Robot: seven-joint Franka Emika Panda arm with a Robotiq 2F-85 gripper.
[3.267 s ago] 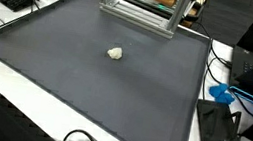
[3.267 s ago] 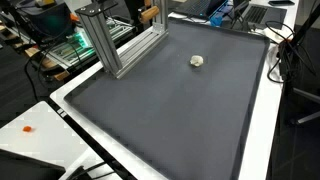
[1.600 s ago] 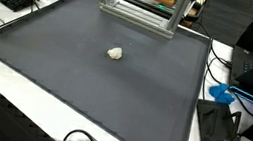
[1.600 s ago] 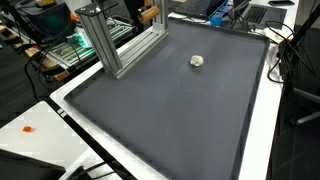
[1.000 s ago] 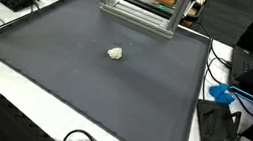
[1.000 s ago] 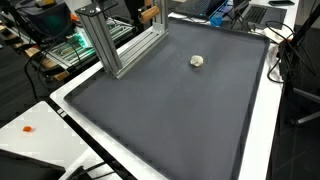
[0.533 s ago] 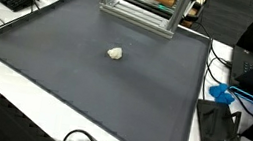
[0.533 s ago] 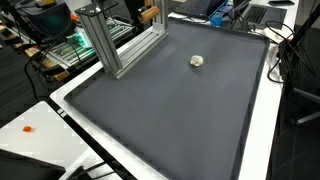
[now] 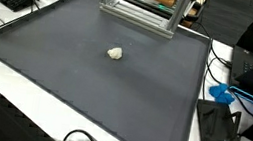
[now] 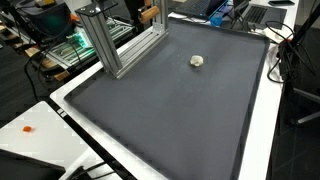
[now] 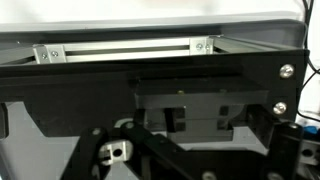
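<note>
White lump [image 9: 115, 53] (crumpled) on dark mat [image 9: 54, 80]

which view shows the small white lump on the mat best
An exterior view: the white lump looks largest, alone on the dark mat, clear of the metal frame. In an exterior view it also shows, smaller, nearer the mat's edge. The wrist view shows black framework and the metal frame, no lump.

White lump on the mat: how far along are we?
Done: nothing visible; the white lump lies alone on the dark mat in both exterior views. In hand: nothing; the pincer is open and empty, facing the aluminium frame in the wrist view. Left: probably the approach and grasp.
</note>
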